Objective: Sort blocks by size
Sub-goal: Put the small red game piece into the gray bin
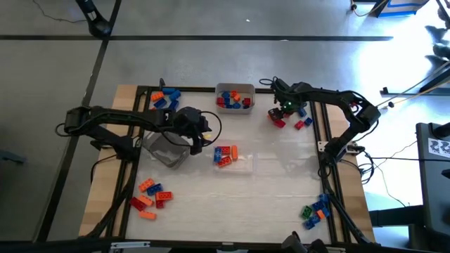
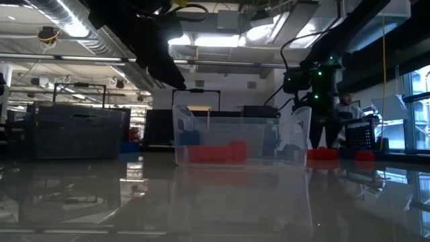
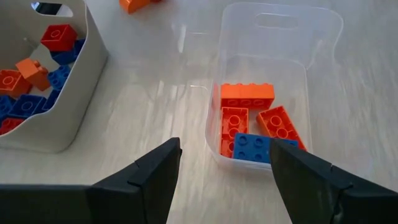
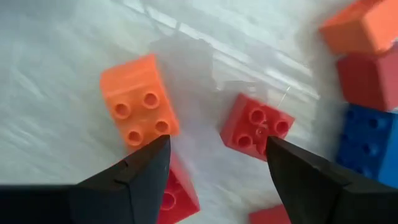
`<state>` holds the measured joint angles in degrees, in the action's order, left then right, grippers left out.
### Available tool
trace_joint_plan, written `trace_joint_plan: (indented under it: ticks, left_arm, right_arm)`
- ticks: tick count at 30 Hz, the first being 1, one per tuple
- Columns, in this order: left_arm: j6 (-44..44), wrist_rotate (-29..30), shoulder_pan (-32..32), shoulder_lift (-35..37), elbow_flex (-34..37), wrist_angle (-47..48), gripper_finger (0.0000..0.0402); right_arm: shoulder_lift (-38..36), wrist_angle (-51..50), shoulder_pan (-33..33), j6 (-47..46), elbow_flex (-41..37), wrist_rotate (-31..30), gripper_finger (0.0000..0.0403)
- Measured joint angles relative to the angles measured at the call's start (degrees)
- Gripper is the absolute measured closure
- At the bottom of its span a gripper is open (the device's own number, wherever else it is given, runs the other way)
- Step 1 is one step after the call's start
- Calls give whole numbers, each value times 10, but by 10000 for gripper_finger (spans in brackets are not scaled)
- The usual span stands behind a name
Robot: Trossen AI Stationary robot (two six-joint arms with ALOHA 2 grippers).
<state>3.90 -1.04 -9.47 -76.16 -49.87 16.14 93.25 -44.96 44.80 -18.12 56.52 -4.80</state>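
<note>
Hovering right gripper [image 4: 214,165], fingers apart, over red block [image 4: 256,127] mid-frame; we are judging it light, stiff, slick: pinching flat sides. Left gripper [image 3: 224,171] spread, empty.

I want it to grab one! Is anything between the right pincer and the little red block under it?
No, nothing visible. The right pincer hangs open just above the small red block, with an orange block beside it, not in between.
</note>
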Motion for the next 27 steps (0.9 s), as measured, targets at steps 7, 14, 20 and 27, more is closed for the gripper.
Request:
trace_joint_plan:
  ticks: [7,14,20,27]
  left_arm:
    - [0,0,0,0,0,1,170]
    - [1,0,0,0,0,1,170]
    - [2,0,0,0,0,1,170]
    - [0,0,0,0,0,0,170]
  right_arm:
    - [0,-33,2,-24,16,-44,142]
    - [-1,-2,3,-33,-7,-44,142]
    - [-1,27,23,-33,-26,-40,142]
    - [-1,82,45,-25,-58,-6,142]
